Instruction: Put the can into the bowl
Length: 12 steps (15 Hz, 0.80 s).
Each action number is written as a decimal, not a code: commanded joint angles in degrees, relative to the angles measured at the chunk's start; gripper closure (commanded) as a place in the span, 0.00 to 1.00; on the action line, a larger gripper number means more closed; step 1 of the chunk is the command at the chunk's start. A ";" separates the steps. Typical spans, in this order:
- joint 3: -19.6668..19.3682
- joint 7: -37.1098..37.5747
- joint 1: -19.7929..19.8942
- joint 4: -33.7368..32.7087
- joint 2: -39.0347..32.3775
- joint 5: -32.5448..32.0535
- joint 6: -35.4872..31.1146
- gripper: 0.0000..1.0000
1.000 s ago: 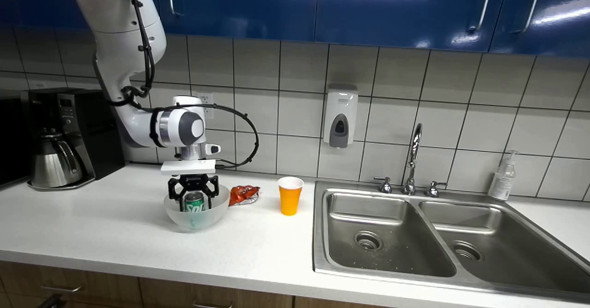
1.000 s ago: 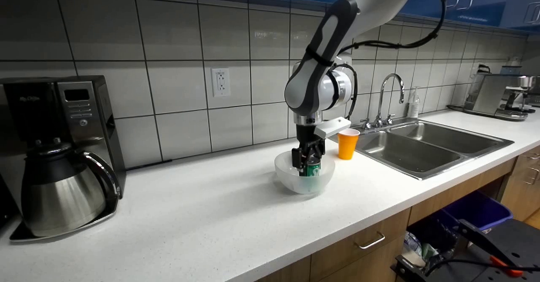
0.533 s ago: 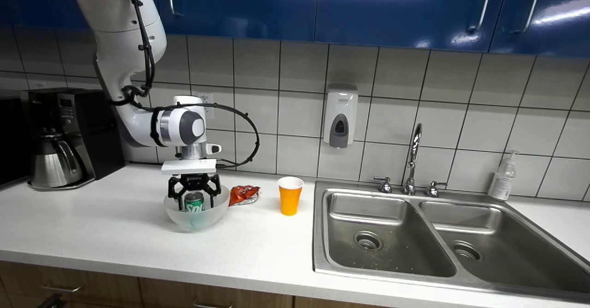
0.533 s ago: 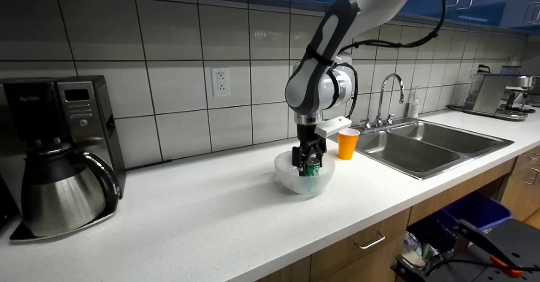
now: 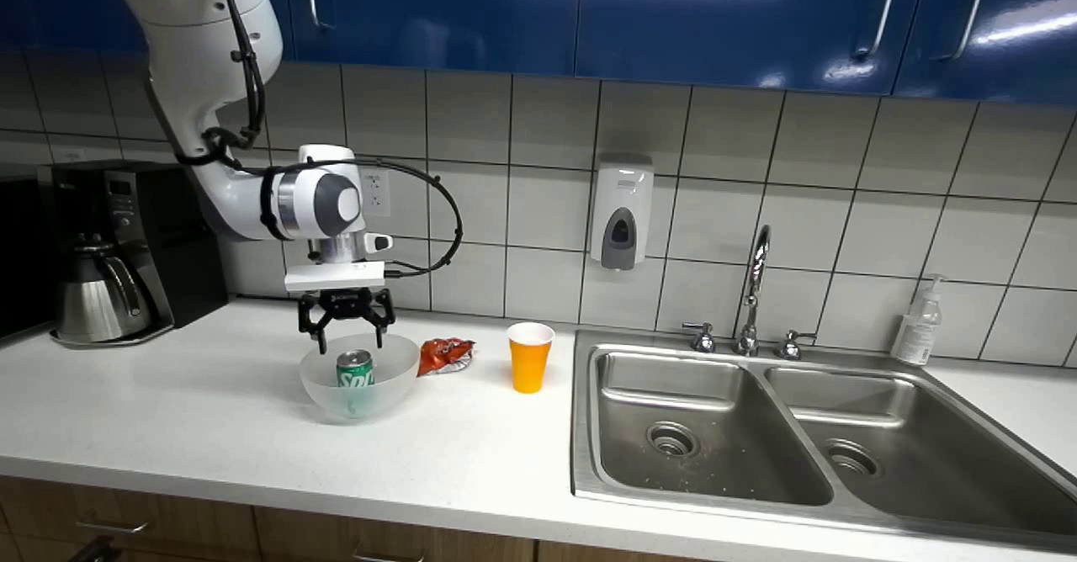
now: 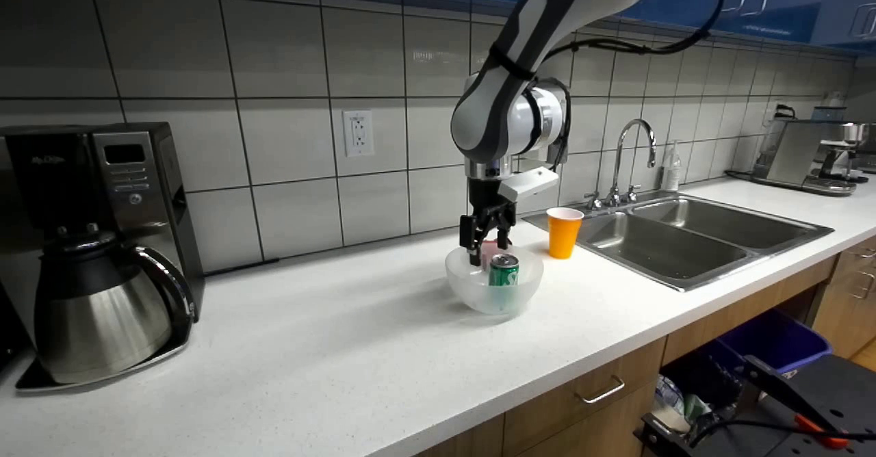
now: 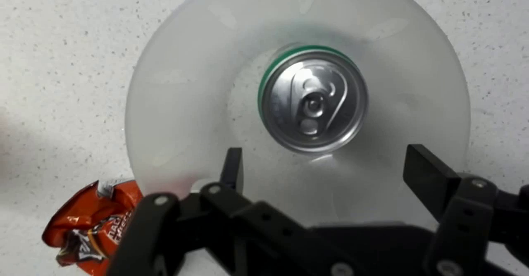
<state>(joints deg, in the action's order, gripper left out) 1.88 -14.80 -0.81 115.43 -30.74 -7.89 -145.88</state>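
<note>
Green soda can (image 7: 314, 102) is contained upright in the translucent bowl (image 7: 177, 115). It is positioned below the Robotiq gripper (image 5: 351, 347), to one side, clear of both jaws. Jaws are spread wide, nothing held. Gripper is raised higher than half a second ago; can is unmoved. Red snack packet (image 5: 444, 356) is seen just beside bowl, orange cup (image 5: 528, 364) farther off.

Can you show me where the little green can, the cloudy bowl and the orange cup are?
Green can (image 7: 313, 101): in the wrist view, on its silvery top.
Cloudy bowl (image 5: 383, 400): in an exterior view, on its outer wall.
Orange cup (image 6: 563, 238): in an exterior view, on its orange side.
</note>
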 commanded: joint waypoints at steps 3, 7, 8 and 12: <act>0.39 0.88 -1.30 3.34 6.45 -1.15 0.59 0.00; 0.38 2.01 -2.53 5.88 10.75 -1.58 1.16 0.00; 0.25 2.64 -2.94 6.66 11.85 -1.78 1.48 0.00; 0.68 3.54 -3.45 10.65 16.43 -1.31 2.90 0.00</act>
<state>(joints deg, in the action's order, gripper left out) 2.19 -13.52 -3.96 121.52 -19.75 -8.27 -145.12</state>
